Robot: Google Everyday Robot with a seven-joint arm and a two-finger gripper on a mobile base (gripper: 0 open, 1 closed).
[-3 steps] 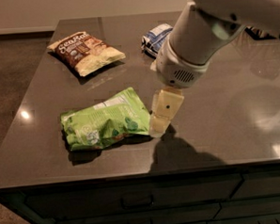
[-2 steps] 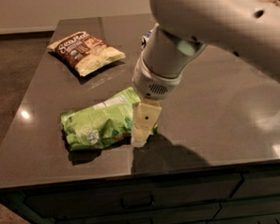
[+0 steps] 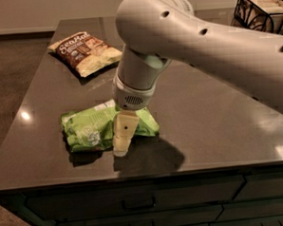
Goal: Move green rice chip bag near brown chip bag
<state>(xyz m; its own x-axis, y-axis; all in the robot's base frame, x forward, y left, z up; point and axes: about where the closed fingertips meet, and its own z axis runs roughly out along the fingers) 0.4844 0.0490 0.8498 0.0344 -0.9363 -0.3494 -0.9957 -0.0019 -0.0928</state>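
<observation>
Shifted leftward over the past second, from just off the right end of the green rice chip bag (image 3: 92, 128) to its near right part: the gripper (image 3: 121, 143). Now set at the bag's front edge, pale tip low, at or just above the counter (image 3: 204, 130), overlapping the lime-green foil in this view. Impossible to tell whether spread or closed, with only one pale side showing and the rest hidden behind it. Directly above the bag's right half, a round white wrist housing with a vented grille. Up and to the right of the bag, the thick cream arm (image 3: 209, 45), filling far more of the view than a second ago. Little or no change in the bag's own spot: lying flat and crinkled on the dark counter, long axis left to right, white label patch toward the far edge, shadow spilling to the front right. Well behind the bag and a little left, near the counter's far edge, the brown chip bag (image 3: 86, 52), flat, dark panel with white script facing up, cream edges, clearly apart from the green one. Far to the right and behind the bag, a black wire basket (image 3: 262, 11) in the corner. Below the bag, under the counter's front lip, dark drawer fronts (image 3: 136, 203) with handles.
</observation>
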